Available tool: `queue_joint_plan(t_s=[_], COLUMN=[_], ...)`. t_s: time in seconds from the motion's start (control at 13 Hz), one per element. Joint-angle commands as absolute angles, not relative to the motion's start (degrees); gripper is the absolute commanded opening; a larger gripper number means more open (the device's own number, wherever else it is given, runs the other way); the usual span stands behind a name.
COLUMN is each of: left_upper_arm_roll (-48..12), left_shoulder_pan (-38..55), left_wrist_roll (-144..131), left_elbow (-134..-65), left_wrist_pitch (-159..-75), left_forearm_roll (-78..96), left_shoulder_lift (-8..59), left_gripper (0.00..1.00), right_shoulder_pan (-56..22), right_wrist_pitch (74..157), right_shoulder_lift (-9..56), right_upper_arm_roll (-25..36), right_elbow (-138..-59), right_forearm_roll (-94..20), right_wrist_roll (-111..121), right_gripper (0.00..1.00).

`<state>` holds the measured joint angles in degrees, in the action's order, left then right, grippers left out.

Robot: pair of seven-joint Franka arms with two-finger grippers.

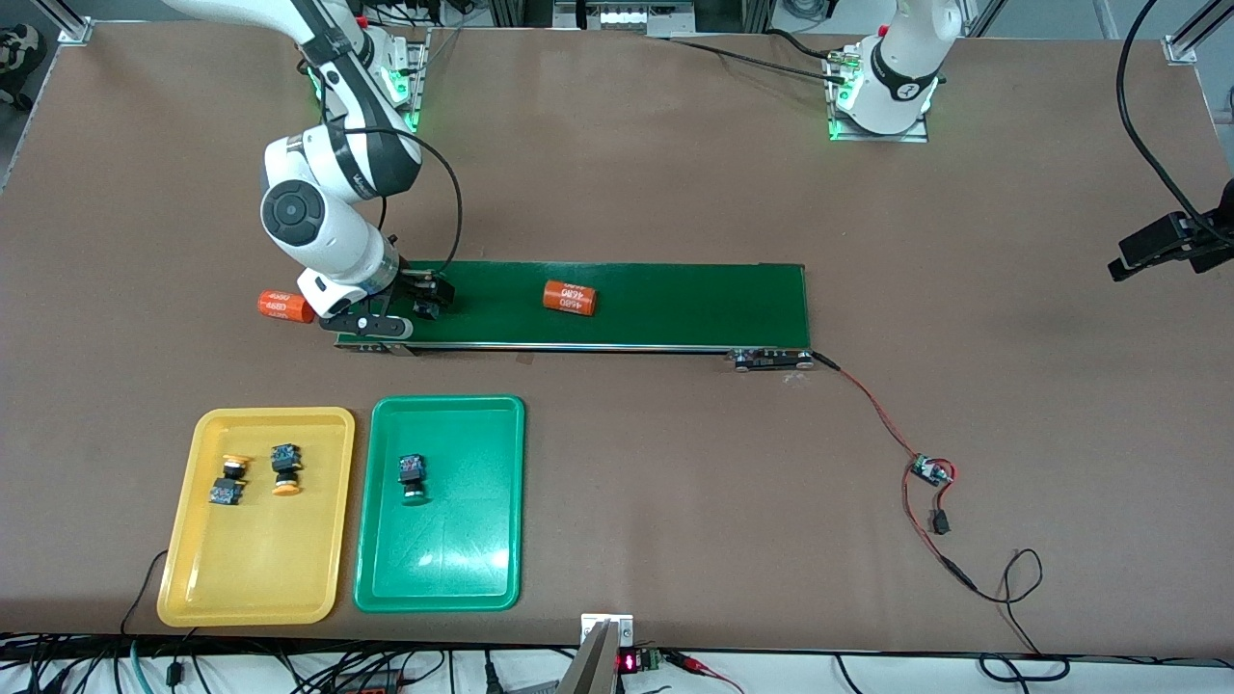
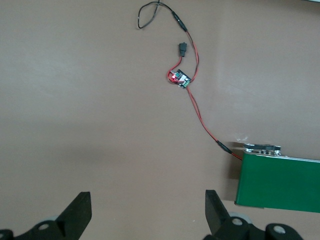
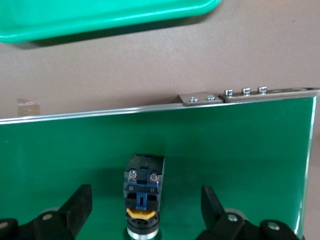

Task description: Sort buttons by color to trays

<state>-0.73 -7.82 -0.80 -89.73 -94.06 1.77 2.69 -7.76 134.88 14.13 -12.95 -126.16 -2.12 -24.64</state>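
Yellow rectangular plastic tray (image 1: pixel 183 540), nearest the front camera, holds two yellow-capped push-button switches (image 1: pixel 228 481) (image 1: pixel 285 469). Beside it, the green rectangular plastic tray (image 1: pixel 381 578) holds one green-capped switch (image 1: pixel 413 477). Farther off, on the dark green conveyor belt (image 1: pixel 675 304), the right gripper (image 3: pixel 142 207) stands spread either side of a fourth switch (image 3: pixel 143 180), fingers apart from it. The left gripper (image 2: pixel 147 212) waits released over bare table.
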Motion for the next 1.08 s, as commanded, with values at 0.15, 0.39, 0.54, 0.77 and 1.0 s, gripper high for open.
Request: queue_joint_plan(t_s=[0.15, 0.39, 0.54, 0.77, 1.0], left_upper_arm_roll=[-0.6, -0.7, -0.8, -0.7, -0.7], left_shoulder_pan=[-8.2, -8.2, -8.6, -8.9, -8.9], left_wrist_roll=[-0.2, 0.0, 0.5, 0.4, 0.3], left_elbow=[-84.9, -85.0, -85.0, -84.9, -85.0], left_wrist_pitch=[-93.2, -92.3, -91.8, -91.8, -92.0], left_forearm_roll=[-0.1, -0.3, -0.3, -0.2, -0.4], left_shoulder_lift=[4.0, 6.3, 6.6, 7.2, 10.7], left_gripper=[1.00, 1.00, 1.00, 1.00, 1.00], right_shoulder_pan=[-6.3, -6.2, -5.5, -5.7, -6.0], right_wrist_pitch=[136.4, 136.2, 136.1, 135.3, 135.3], right_shoulder_lift=[15.7, 15.6, 14.8, 14.4, 20.9], right_upper_arm_roll=[-13.4, -13.4, -13.4, -13.4, -13.3], right_elbow=[-126.9, -126.7, -125.8, -118.6, -105.4], right_forearm_roll=[-0.2, -0.3, -0.3, -0.2, -0.2], right_wrist_roll=[-22.2, -22.3, -22.1, -20.7, -15.4], right_gripper=[0.33, 0.04, 0.00, 0.00, 0.00])
